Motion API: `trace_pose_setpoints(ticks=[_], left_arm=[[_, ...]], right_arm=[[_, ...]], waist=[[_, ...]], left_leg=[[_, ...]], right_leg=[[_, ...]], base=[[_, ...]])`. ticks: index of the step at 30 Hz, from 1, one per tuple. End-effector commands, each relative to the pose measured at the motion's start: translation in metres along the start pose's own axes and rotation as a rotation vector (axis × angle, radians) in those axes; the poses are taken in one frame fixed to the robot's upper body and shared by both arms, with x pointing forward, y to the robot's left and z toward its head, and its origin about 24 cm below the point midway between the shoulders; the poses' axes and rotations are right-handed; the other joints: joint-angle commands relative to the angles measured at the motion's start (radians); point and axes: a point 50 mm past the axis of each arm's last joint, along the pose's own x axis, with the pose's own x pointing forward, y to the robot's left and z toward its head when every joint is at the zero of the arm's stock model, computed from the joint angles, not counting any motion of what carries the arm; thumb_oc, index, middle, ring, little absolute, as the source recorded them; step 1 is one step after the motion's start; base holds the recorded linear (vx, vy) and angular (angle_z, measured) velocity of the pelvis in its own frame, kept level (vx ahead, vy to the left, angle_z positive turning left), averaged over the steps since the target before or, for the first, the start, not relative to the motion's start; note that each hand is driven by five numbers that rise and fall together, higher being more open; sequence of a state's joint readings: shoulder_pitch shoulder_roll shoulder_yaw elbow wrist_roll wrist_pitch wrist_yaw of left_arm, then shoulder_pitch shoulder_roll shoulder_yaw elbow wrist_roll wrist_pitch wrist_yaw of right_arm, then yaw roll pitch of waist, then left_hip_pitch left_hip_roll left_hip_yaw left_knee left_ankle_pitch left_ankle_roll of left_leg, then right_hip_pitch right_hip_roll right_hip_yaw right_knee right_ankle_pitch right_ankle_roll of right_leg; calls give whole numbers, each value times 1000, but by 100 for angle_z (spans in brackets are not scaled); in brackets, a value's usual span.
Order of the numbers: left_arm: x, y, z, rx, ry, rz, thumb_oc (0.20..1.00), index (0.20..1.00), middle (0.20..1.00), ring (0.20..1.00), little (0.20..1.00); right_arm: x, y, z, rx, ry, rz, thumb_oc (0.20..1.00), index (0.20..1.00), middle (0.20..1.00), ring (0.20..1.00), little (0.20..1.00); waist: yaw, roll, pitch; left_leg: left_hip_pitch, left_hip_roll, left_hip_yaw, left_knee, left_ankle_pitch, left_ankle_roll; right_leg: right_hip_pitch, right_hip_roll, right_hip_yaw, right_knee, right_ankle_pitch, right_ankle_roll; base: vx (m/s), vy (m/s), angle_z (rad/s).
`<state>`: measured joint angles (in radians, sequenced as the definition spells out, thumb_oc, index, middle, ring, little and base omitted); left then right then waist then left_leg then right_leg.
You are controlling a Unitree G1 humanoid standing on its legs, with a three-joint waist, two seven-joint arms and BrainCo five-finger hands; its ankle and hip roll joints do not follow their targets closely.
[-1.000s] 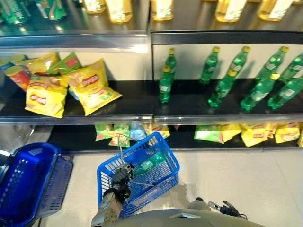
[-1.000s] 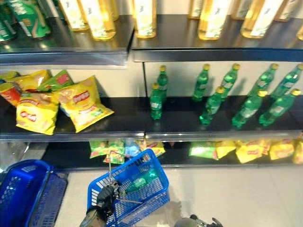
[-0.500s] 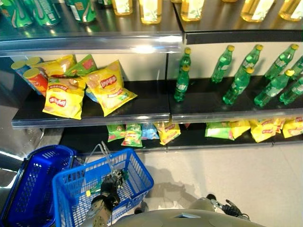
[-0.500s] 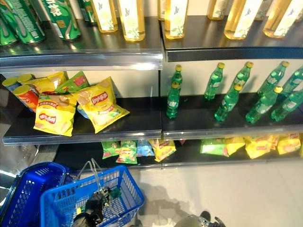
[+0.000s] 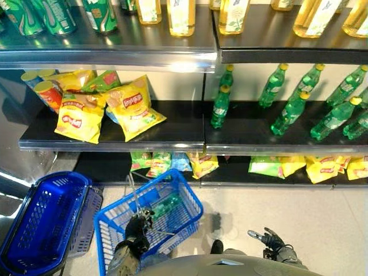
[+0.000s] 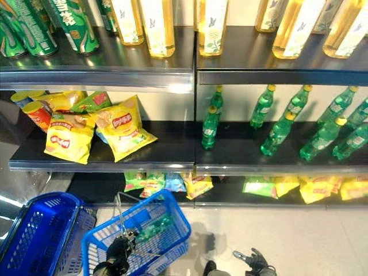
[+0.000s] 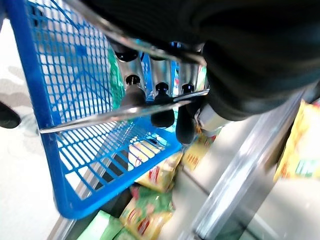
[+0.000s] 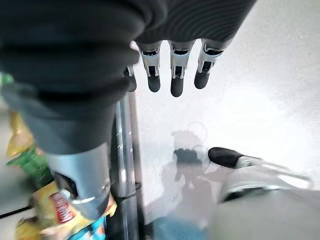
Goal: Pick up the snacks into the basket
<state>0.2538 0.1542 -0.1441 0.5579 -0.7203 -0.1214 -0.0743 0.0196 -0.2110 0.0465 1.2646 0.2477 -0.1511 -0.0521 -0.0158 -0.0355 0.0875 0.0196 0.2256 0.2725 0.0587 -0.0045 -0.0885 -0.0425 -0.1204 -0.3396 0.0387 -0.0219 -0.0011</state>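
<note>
Below, L hand (image 5: 138, 230) fingers curled on basket (image 5: 184, 198) wire handle, open floor (image 5: 299, 213) rightward, R hand (image 8: 170, 75) fingers straight, chip bags (image 5: 129, 106) on shelf above.

The middle shelf (image 5: 172, 133) carried yellow chip bags (image 5: 133, 107) at its left end and green bottles (image 5: 290, 109) along its right half.

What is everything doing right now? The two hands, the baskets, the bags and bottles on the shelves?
Left hand: fingers curled round the wire handle.
Right hand: open, holding nothing, low above the floor.
Blue plastic basket with wire handle: carried, tilted, a green bottle inside.
Second blue basket: standing on the floor, unheld.
Yellow snack bags: lying on the middle shelf.
Green bottles: upright or leaning, capped.
</note>
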Motion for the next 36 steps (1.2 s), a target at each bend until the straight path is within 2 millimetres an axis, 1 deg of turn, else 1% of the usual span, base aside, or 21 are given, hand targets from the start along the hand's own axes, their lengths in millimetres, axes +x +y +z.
trace_pose_setpoints(ticks=[1,2,4,7,9,10,12,13,14,16,18,19,20,22,23,26,27,28,31,32,36], left_arm=[[2,-34,60,8,-312,-169,200,200,200,200,200],[3,-32,58,15,-302,-160,200,200,200,200,200],[4,-31,58,18,-294,-155,200,200,200,200,200],[6,-32,58,21,-290,-155,200,200,200,200,200],[9,-34,59,44,-280,-167,200,200,200,200,200],[9,-34,59,44,-280,-167,200,200,200,200,200],[7,-33,60,68,-278,-181,200,200,200,200,200],[7,-33,61,68,-278,-181,200,200,200,200,200],[7,-32,60,81,-275,-184,200,200,200,200,200],[6,-32,60,86,-279,-188,200,200,200,200,200],[5,-29,59,96,-276,-184,200,200,200,200,200],[3,-27,57,104,-268,-177,200,200,200,200,200],[4,-27,57,103,-269,-177,200,200,200,200,200],[2,-25,54,131,-253,-174,200,200,200,200,200],[2,-25,54,131,-253,-174,200,200,200,200,200],[3,-24,55,150,-255,-171,200,200,200,200,200],[4,-25,57,163,-262,-171,200,200,200,200,200],[4,-24,56,164,-263,-169,200,200,200,200,200],[4,-24,58,161,-270,-167,200,200,200,200,200],[5,-25,57,153,-269,-164,200,200,200,200,200],[5,-24,56,129,-271,-148,200,200,200,200,200]], right_arm=[[0,-8,-1,7,4,-29,1000,1000,1000,1000,1000],[-1,-11,-3,17,5,-39,1000,1000,1000,1000,1000],[-1,-13,-4,24,6,-47,1000,1000,1000,1000,1000],[-1,-16,-3,31,5,-54,1000,1000,1000,1000,1000],[-1,-16,-5,42,19,-62,1000,1000,1000,1000,1000],[-1,-16,-5,42,19,-62,1000,1000,1000,1000,1000],[-1,-17,-5,50,27,-67,1000,1000,1000,1000,1000],[-1,-17,-5,51,27,-67,1000,1000,1000,1000,1000],[0,-15,-4,33,28,-58,1000,1000,1000,1000,1000],[0,-15,-3,34,29,-59,1000,1000,1000,1000,1000],[1,-14,0,38,13,-58,1000,1000,1000,1000,1000],[1,-13,1,25,10,-51,1000,1000,1000,1000,1000],[1,-13,1,25,8,-51,1000,1000,1000,1000,1000],[1,-9,1,-16,3,-33,1000,1000,1000,1000,1000],[1,-9,1,-16,3,-33,1000,1000,1000,1000,1000],[1,-2,9,-80,-33,1,1000,1000,1000,1000,1000],[2,3,14,-107,-62,24,1000,1000,1000,1000,1000],[2,6,17,-121,-77,37,1000,1000,1000,1000,1000],[3,10,23,-135,-101,48,1000,1000,1000,1000,1000],[3,16,28,-147,-118,67,1000,1000,1000,1000,1000],[3,23,33,-174,-147,101,1000,1000,1000,1000,1000]], waist=[[-8,1,-20],[-14,19,-15],[-17,34,-9],[-22,45,-8],[-28,38,-6],[-28,38,-6],[-26,14,0],[-25,13,-3],[-22,3,3],[-20,2,5],[-15,1,8],[-10,9,8],[-12,3,10],[-5,16,22],[-5,16,22],[-18,24,37],[-29,25,39],[-31,26,37],[-30,22,35],[-27,14,28],[-10,0,21]], left_leg=[[-23,71,-7,-127,242,-65],[-23,109,-11,-142,276,-81],[-29,128,-19,-146,285,-97],[-23,111,-10,-146,236,-90],[-14,61,25,-139,170,-73],[-13,61,26,-139,170,-73],[2,-21,53,-133,103,-36],[-1,-23,55,-134,104,-34],[13,-77,63,-135,70,-5],[18,-97,68,-139,59,7],[28,-137,74,-146,41,29],[43,-160,63,-146,-1,38],[34,-168,77,-146,17,46],[54,-193,59,-146,-23,62],[54,-193,59,-146,-23,62],[54,-213,43,-146,-22,82],[41,-222,40,-146,6,90],[41,-224,35,-146,8,86],[45,-223,30,-146,7,74],[49,-218,19,-146,13,68],[67,-201,31,-123,32,49]], right_leg=[[25,-52,-23,-29,90,135],[26,-65,-29,-1,75,135],[24,-82,-23,27,66,141],[26,-119,-18,50,60,159],[36,-173,-4,44,93,187],[36,-174,-4,44,94,187],[37,-245,16,23,185,233],[32,-246,18,21,188,233],[23,-291,31,21,258,245],[12,-307,33,27,287,247],[-2,-340,12,41,357,255],[-10,-361,-16,77,386,263],[-16,-371,-25,73,399,258],[-30,-391,-78,170,396,263],[-30,-391,-78,170,396,263],[-58,-321,-70,259,322,244],[-81,-209,-74,215,248,197],[-93,-153,-68,178,207,176],[-87,-114,-67,78,185,166],[-81,-73,-6,31,172,158],[-29,-58,0,-18,163,153]], base=[[95,258,2],[103,293,4],[131,365,5],[122,326,1],[130,362,21],[116,347,2],[101,361,-19],[88,388,-38],[54,246,-36],[68,285,-24],[126,383,-33],[87,331,-39],[166,422,-36],[98,306,-23],[68,256,1],[67,175,9],[55,31,14],[82,7,-8],[89,-88,9],[84,-89,56],[117,-144,28]])
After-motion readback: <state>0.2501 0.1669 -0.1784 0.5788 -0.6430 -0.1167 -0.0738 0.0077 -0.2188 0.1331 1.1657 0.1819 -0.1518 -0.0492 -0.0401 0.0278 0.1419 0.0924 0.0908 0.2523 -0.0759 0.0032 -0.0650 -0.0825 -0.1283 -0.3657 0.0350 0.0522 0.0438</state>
